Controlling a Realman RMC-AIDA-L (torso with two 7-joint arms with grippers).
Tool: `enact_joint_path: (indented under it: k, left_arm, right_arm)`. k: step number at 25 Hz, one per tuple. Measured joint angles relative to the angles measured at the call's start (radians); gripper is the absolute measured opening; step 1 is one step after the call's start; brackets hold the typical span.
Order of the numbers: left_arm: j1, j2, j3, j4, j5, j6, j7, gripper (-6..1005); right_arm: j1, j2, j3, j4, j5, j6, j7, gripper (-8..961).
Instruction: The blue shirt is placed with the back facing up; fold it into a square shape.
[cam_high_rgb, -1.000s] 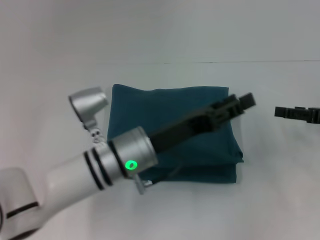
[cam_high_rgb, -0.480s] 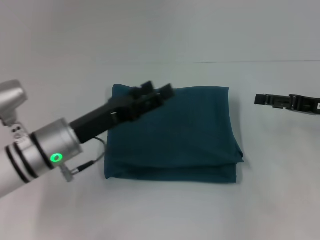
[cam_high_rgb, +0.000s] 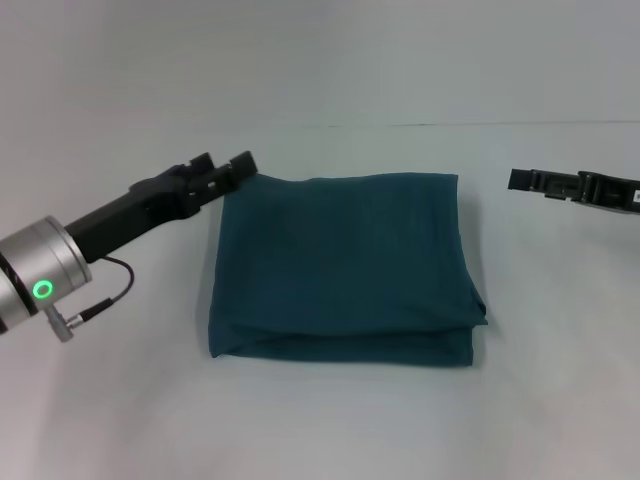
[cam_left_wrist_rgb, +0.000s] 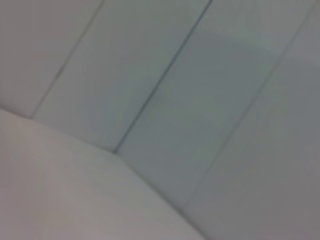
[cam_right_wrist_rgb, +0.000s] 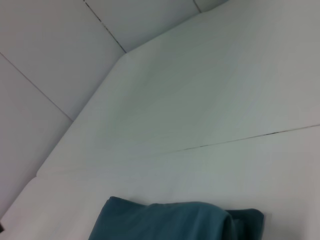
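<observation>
The left pincer (cam_high_rgb: 222, 172) hangs just off the far left corner of the blue shirt (cam_high_rgb: 345, 265), holding nothing; it is open, though how wide cannot be told. The right pincer (cam_high_rgb: 520, 180) waits well apart, its opening unreadable. The shirt lies mid-table (cam_high_rgb: 320, 420) as a near-square bundle, so folding looks finished. Its underlayers are hidden.

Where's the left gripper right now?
In the head view the left gripper sits at the blue shirt's far-left corner, holding nothing.
</observation>
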Motion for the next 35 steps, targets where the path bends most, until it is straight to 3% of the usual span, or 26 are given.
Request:
enact_joint_path:
  k: [6,16,24,35]
  left_arm:
    - [-0.033,0.001,0.105,0.032,0.016,-0.282,-0.127,931]
    - [-0.133,-0.012,0.3,-0.012,0.019,-0.644,-0.136,929]
    - [-0.175,-0.014,0.391,-0.057,0.019,-0.767,-0.127,930]
    - [-0.183,-0.019,0.442,-0.083,0.018,-0.798,-0.125,930]
  right_arm:
    - [0.007,-0.009,-0.007,0.0,0.0,-0.024,0.023,915]
    - [0.008,-0.011,-0.007,-0.008,0.0,-0.048,0.083,915]
    - [0.008,-0.01,-0.007,-0.008,-0.001,-0.05,0.099,915]
    - [0.01,-0.008,-0.008,-0.005,-0.001,-0.044,0.099,915]
